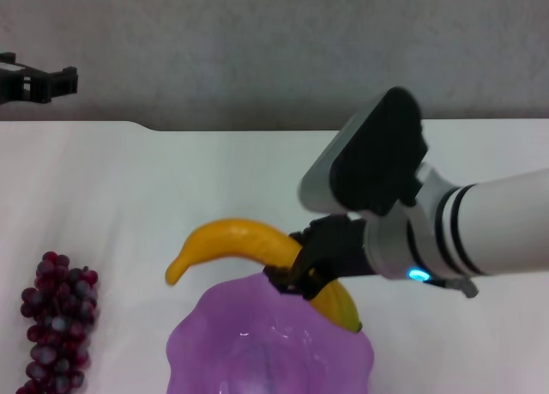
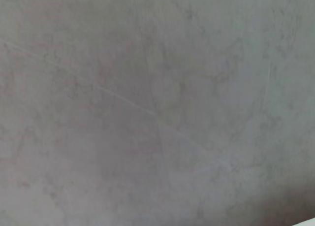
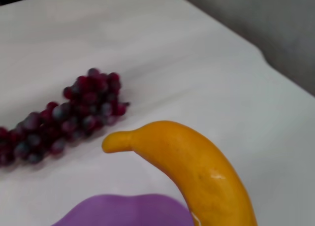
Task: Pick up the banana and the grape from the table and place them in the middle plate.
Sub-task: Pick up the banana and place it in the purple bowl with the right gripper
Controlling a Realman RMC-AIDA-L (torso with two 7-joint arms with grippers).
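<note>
My right gripper (image 1: 292,278) is shut on the yellow-orange banana (image 1: 230,239), gripping it past its middle. The banana hangs over the far rim of the light purple scalloped plate (image 1: 257,334), its dark-tipped end above the plate's right side. In the right wrist view the banana (image 3: 197,172) fills the lower right, with the plate's rim (image 3: 128,211) just below it. The bunch of dark red-purple grapes (image 1: 56,325) lies on the white table (image 1: 129,179) to the left of the plate; the right wrist view shows the grapes (image 3: 74,115) beyond the banana. My left gripper (image 1: 34,81) stays parked at the far left, off the table.
A grey wall runs behind the table's notched far edge (image 1: 240,130). The left wrist view shows only a plain grey surface (image 2: 157,108). Bare tabletop lies between the grapes and the plate, and to the right of the plate.
</note>
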